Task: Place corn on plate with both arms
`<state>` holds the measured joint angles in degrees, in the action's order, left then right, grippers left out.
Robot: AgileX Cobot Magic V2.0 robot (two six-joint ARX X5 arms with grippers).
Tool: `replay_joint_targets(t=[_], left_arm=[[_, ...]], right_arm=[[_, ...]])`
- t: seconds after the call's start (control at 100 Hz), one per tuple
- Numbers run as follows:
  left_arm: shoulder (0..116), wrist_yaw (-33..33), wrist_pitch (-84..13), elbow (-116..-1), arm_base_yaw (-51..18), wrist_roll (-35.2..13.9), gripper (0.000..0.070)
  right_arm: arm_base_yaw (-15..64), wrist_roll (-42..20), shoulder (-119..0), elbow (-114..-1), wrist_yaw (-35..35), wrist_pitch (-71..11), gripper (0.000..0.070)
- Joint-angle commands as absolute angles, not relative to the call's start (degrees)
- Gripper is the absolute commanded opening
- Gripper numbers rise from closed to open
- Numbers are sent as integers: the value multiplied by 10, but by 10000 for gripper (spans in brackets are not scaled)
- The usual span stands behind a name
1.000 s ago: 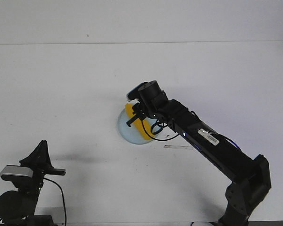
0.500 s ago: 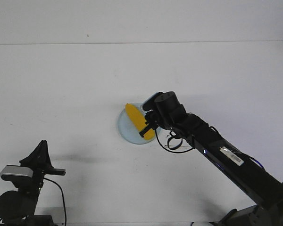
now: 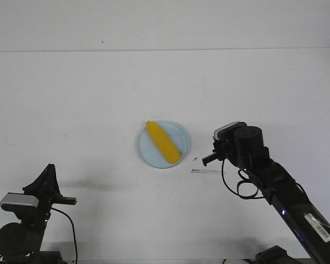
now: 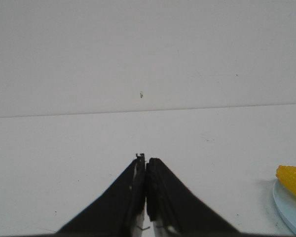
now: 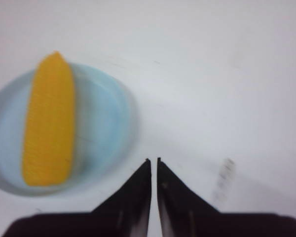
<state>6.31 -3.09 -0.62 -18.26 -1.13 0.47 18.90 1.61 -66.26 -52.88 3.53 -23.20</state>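
Observation:
The yellow corn point(image 3: 163, 142) lies diagonally on the pale blue plate point(image 3: 179, 133) at the middle of the table. It also shows in the right wrist view point(image 5: 48, 121), lying across the plate point(image 5: 101, 123). My right gripper point(image 3: 208, 160) is shut and empty, a little to the right of the plate and above the table; its jaws point(image 5: 152, 161) stand almost together. My left gripper point(image 3: 70, 201) is shut and empty at the front left, far from the plate; the left wrist view point(image 4: 146, 162) shows its jaws pressed together, with the corn's tip point(image 4: 292, 179) at the edge.
A short pale strip point(image 3: 207, 171) lies on the white table just right of the plate, below my right gripper. The table's far edge meets a white wall point(image 3: 165, 25). A smudge point(image 5: 226, 175) marks the table near the right jaws.
My right gripper has let go of the corn, shut, and drawn back to the right off the plate. The corn now lies uncovered on the plate. The left arm has not moved.

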Motion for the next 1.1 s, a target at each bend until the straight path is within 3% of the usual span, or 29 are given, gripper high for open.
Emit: replay_joint_targets(t=[0.0, 0.35, 0.65, 1.09], left_arm=[[63, -30, 1, -189, -11, 2, 1], [63, -30, 1, -189, -11, 2, 1], [63, -30, 1, -189, -11, 2, 1], [63, -30, 1, -189, -11, 2, 1]], right_arm=[[168, 9, -645, -516, 32, -221, 17], [26, 15, -539, -418, 30, -155, 15], [-11, 15, -418, -261, 30, 41, 15], [-11, 11, -217, -191, 30, 13, 16]])
